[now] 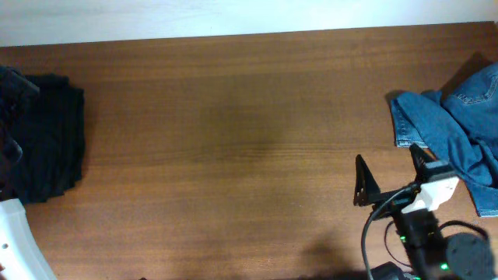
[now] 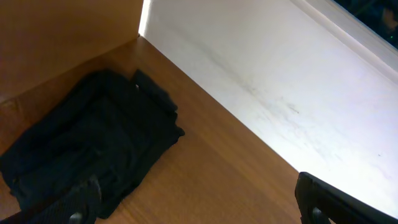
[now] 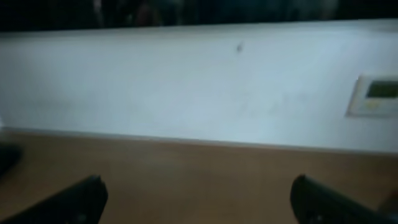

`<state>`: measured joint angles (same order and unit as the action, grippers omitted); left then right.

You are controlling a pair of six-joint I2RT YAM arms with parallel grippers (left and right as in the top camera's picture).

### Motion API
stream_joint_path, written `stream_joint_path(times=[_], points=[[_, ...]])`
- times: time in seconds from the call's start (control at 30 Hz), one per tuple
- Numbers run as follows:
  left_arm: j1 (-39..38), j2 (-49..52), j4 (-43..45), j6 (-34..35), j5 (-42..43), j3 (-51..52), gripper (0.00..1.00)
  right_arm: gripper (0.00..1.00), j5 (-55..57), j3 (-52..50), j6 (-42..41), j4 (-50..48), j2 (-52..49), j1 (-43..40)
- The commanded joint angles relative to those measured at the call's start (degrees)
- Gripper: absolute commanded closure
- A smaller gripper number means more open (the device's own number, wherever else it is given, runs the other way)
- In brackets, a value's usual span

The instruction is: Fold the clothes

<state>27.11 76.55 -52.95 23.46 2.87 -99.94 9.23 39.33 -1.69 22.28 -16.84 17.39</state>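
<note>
Overhead looks straight down; left wrist, raised and tilted, shares the clothes [image 2: 87,149] with it; right wrist faces the wall [image 3: 186,87].

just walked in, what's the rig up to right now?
Clothes folding, with nothing gripped at this moment. The left gripper hangs open above the black garment, which lies in a compact bundle at the left edge of the table. The right gripper, also open, sits at the lower right, next to a crumpled blue denim garment. It is not touching the denim.
</note>
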Motion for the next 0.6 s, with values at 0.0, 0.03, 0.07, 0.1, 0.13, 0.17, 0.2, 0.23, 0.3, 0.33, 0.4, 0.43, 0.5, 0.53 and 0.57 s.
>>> stream_joint_path(times=[0.0,0.03,0.07,0.1,0.13,0.17,0.2,0.23,0.3,0.33,0.4,0.43,0.5,0.53,0.57], points=[[-0.1,0.0,0.1,0.3,0.6,0.3,0.01,0.01,-0.8,-9.3,1.2,-6.1,5.0,-2.4],[-0.1,0.0,0.1,0.3,0.6,0.3,0.01,0.02,-1.8,-12.3,1.2,-8.7,6.4,-2.9],[-0.1,0.0,0.1,0.3,0.6,0.3,0.01,0.01,-3.0,-15.2,1.2,-11.5,7.8,-3.3],[-0.1,0.0,0.1,0.3,0.6,0.3,0.01,0.01,-4.1,-18.1,1.2,-14.2,9.1,-3.6],[-0.1,0.0,0.1,0.3,0.6,0.3,0.01,0.01,-5.2,-20.9,1.2,-17.0,10.5,-3.9],[-0.1,0.0,0.1,0.3,0.6,0.3,0.01,0.01,-6.2,-23.6,1.2,-19.7,11.8,-4.3],[-0.1,0.0,0.1,0.3,0.6,0.3,0.01,0.02,-6.9,-26.6,1.2,-22.9,13.4,-4.6],[-0.1,0.0,0.1,0.3,0.6,0.3,0.01,0.01,-7.4,-29.0,1.2,-25.5,14.8,-4.9],[-0.1,0.0,0.1,0.3,0.6,0.3,0.01,0.01,-7.5,-33.2,0.8,-30.0,16.8,-5.6],[-0.1,0.0,0.1,0.3,0.6,0.3,0.01,0.01,-7.7,-34.8,0.6,-32.4,16.6,-6.0],[-0.1,0.0,0.1,0.3,0.6,0.3,0.01,0.01,-7.7,-36.5,-0.3,-33.6,16.7,-6.5],[-0.1,0.0,0.1,0.3,0.6,0.3,0.01,0.01,-7.7,-37.0,-0.2,-33.6,16.7,-6.6],[-0.1,0.0,0.1,0.3,0.6,0.3,0.01,0.01,-7.0,-37.7,-0.2,-33.3,16.7,-6.6],[-0.1,0.0,0.1,0.3,0.6,0.3,0.01,0.01,-7.0,-38.1,-0.1,-33.0,16.7,-6.6],[-0.1,0.0,0.1,0.3,0.6,0.3,0.01,0.01,-6.8,-38.6,0.5,-32.6,16.7,-6.6]])
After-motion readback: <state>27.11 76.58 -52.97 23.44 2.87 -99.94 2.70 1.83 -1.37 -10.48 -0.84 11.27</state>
